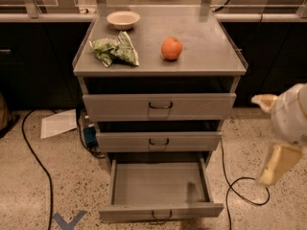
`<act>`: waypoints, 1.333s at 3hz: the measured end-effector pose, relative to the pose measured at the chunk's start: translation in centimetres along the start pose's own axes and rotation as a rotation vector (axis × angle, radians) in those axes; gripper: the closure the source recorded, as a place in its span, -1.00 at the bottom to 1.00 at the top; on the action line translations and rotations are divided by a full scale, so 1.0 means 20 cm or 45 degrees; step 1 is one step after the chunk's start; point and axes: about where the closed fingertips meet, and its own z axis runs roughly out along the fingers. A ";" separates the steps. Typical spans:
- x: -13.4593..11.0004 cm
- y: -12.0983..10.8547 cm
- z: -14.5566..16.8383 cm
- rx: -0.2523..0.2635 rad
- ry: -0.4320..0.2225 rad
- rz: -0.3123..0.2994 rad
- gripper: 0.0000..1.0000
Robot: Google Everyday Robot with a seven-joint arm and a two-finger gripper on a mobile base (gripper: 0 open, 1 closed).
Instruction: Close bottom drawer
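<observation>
1. The bottom drawer point(160, 210) stands wide open; the hand point(268, 138) hangs to the right of it, fingers apart, empty.
2. Pushing its front off-centre could skew and jam it; the approach may snag the cable point(240, 186) right of it.
</observation>
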 end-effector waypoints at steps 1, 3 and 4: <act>0.10 0.12 0.30 -0.062 -0.036 -0.009 -1.00; 0.17 0.22 0.59 -0.112 -0.090 0.002 -1.00; 0.21 0.29 0.71 -0.136 -0.109 -0.005 -1.00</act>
